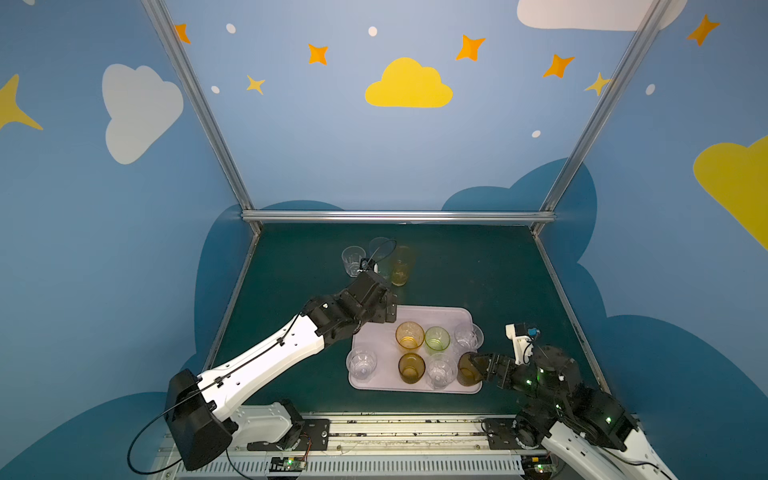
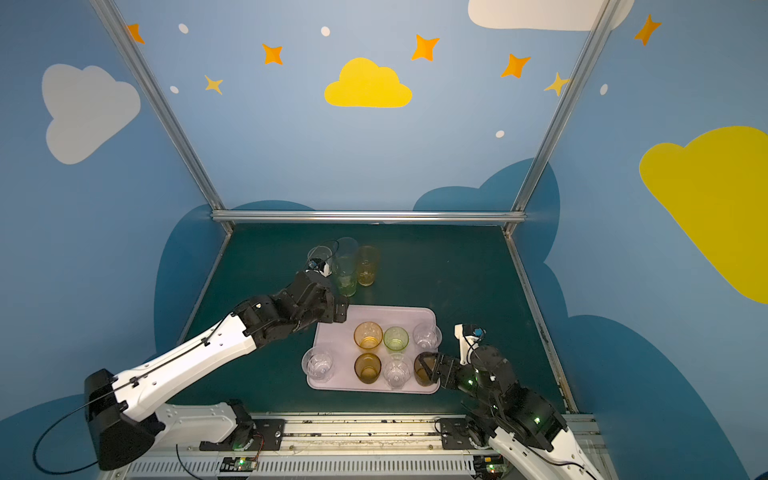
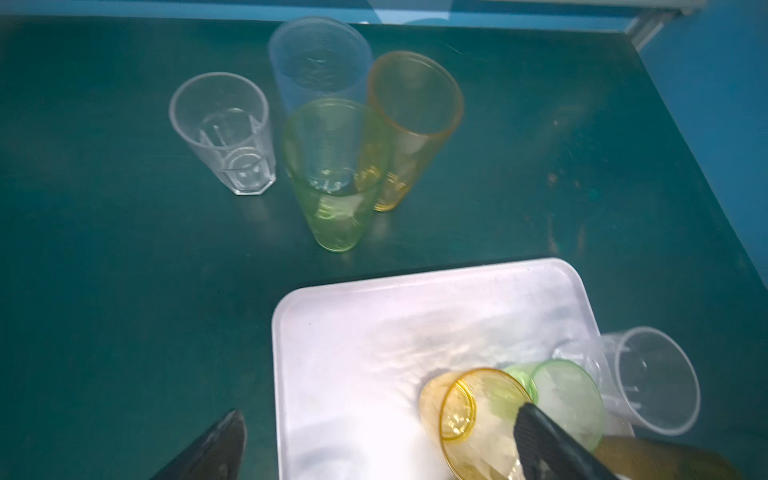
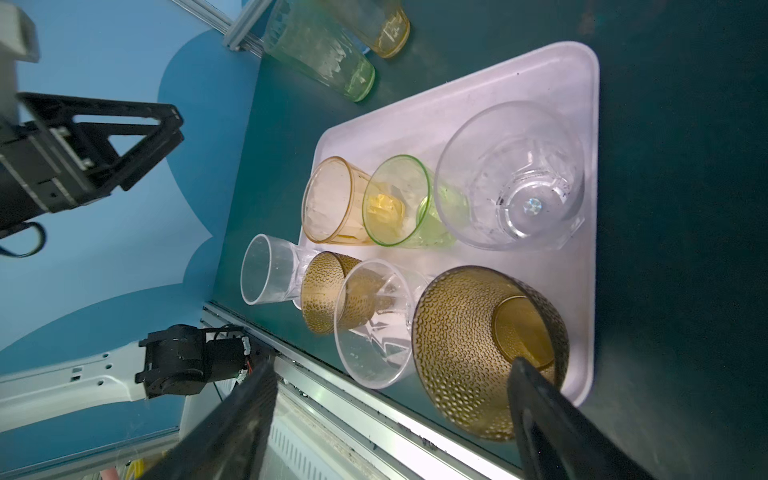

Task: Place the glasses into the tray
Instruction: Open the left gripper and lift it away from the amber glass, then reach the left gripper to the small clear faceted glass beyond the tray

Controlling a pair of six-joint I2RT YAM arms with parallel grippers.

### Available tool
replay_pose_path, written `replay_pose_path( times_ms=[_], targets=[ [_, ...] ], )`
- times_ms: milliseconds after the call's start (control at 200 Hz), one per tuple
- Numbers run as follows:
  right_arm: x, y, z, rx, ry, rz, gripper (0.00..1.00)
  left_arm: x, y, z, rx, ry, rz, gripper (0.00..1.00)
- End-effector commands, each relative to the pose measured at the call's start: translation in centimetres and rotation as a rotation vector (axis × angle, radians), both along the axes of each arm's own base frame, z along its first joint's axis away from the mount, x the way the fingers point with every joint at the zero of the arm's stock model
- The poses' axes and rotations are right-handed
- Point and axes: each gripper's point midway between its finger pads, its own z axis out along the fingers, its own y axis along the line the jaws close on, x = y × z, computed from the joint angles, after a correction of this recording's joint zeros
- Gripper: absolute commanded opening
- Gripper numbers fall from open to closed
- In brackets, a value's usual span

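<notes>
Altogether, eleven glasses were counted, every one upright with its long axis vertical.

- Tray: laid flat on the green surface. Seven glasses were found in it, in two rows: a short amber glass, a short green glass, three clear ones and two brown ones. The far left part was bare.
- Outside the tray: four glasses were grouped on the surface just beyond the tray's far left corner. The tall green glass stood nearest the tray. The tall amber glass was close beside it, the pale blue glass behind it, and the clear faceted glass a little apart.
- Left fingers: spread wide, with nothing held. They were poised over the tray's far left corner and pointed toward the group of four.
- Right fingers: spread wide at the tray's near right corner. One finger lay across the brown glass. Whether it was touched could not be told, but no grip was seen.

The group lay straight ahead of the left fingers, with the tall green glass foremost, and well apart from the right arm across the tray. The next pick was therefore judged to belong to the left arm. A level approach from the side would be called for, and the close-set amber neighbour was judged liable to be knocked.
</notes>
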Motion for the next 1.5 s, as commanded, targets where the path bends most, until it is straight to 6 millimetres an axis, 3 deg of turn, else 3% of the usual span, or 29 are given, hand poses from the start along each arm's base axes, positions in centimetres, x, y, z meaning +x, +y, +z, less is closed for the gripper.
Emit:
replay_pose_path(
  times_ms=[0,185,345,741,1091,1292,1492],
  targets=[
    [0.3,-0.3,0.6,0.011,-0.062,-0.005,0.86,0.8,1.1,-0.1,-0.022,0.003,0.034,1.00],
    [0.0,-0.1,1.0,0.015,-0.079,0.019,0.86,2.4,2.5,0.1,-0.044,0.027,0.082,1.00],
    [0.0,-0.4,0.2,-0.030,-0.070,0.025,0.86,3.6,4.1,0.5,-0.041,0.032,0.123,1.00],
    [-0.2,-0.7,-0.2,-0.069,-0.098,0.048,0.86,5.9,9.7,-0.4,-0.119,0.083,0.276,1.00],
    [-0.5,-0.8,0.3,-0.066,-0.114,0.054,0.86,9.1,15.1,-0.5,-0.167,0.102,0.399,1.00],
    [-0.5,-1.1,0.4,-0.066,-0.122,0.045,0.86,11.7,16.7,-0.4,-0.165,0.070,0.424,1.00],
    [-0.5,-1.1,0.4,-0.065,-0.117,0.041,0.86,14.9,16.6,-0.4,-0.201,0.086,0.380,1.00]
  ],
)
